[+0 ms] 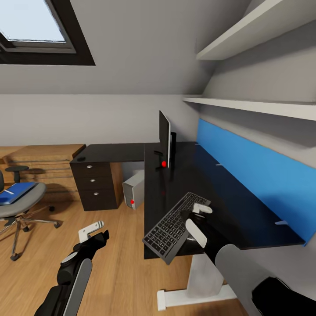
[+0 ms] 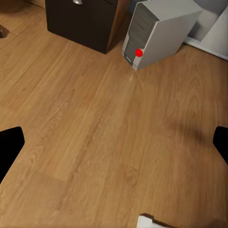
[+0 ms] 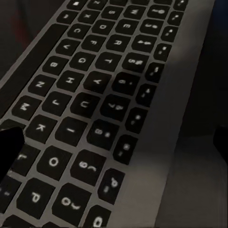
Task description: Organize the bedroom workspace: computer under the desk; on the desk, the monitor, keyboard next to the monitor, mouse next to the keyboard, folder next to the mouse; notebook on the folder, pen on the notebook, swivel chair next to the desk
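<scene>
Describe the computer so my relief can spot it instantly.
Start at the black desk and find its dark drawer unit. The computer stands on the wood floor right beside the drawers, under the desktop. It is the one pale grey box there, with a red light low on its front.

keyboard [image 3: 95,104] keys: j, k, o, p

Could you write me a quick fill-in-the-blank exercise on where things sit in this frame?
1. The keyboard lies on the desk with one corner hanging past the ____ edge.
2. The blue folder rests on the seat of the ____.
3. The computer stands on the floor beside the dark ____ unit.
4. The monitor stands ____ on the desk.

Missing words: front; swivel chair; drawer; upright
</scene>
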Available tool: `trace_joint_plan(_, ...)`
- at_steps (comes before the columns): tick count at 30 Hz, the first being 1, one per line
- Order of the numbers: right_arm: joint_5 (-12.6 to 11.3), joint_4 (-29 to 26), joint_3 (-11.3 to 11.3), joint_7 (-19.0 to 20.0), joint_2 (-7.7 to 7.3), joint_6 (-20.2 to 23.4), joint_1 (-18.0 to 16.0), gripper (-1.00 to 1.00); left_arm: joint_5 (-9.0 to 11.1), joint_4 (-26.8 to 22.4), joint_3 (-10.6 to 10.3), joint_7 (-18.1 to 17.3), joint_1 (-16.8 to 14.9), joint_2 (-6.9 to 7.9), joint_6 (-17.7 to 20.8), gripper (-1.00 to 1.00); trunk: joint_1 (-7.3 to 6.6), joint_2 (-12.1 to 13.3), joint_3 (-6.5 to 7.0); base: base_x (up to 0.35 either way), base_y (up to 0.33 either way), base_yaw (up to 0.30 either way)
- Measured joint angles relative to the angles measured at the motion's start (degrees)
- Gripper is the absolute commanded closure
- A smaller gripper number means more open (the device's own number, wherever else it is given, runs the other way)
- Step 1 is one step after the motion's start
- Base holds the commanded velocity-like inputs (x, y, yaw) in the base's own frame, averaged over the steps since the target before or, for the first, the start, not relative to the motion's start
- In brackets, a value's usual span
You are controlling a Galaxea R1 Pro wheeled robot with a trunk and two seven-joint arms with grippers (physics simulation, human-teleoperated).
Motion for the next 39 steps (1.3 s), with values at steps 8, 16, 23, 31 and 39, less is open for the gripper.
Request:
trace_joint_plan(8, 0.02, -1.43, -0.01, -0.36, -0.05, -0.01, 0.03, -1.0, 0.0, 0.09, 0.0, 0.0, 0.0, 0.0, -0.02, -1.0, -0.01, 0.0, 0.0, 0.25, 0.097, 0.0)
trace_joint_plan(16, -0.06, -1.87, 0.13, -0.37, -0.04, 0.0, 0.06, -1.0, 0.01, 0.1, 0.01, 0.0, 0.0, 0.0, -0.01, -1.0, -0.01, 0.0, 0.0, 0.29, 0.179, 0.0)
trace_joint_plan(23, -0.04, -4.72, 1.5, -0.28, 0.06, 0.07, 0.88, -1.0, 0.0, 0.17, 0.0, 0.03, 0.0, -0.02, -0.02, -1.0, 0.0, 0.0, 0.0, 0.176, 0.141, 0.0)
trace_joint_plan(31, -0.36, -10.32, 11.78, -0.16, 1.52, 0.25, 2.37, -1.0, 0.0, 0.2, 0.0, 0.08, 0.0, -0.05, -0.02, -1.0, 0.02, 0.0, 0.0, 0.011, 0.009, 0.0)
trace_joint_plan(39, -0.41, -10.13, 12.37, 0.19, 3.26, 0.41, 3.01, -1.0, 0.0, 0.2, 0.0, 0.09, 0.0, -0.01, -0.02, -1.0, 0.02, 0.0, 0.0, 0.001, 0.001, 0.01)
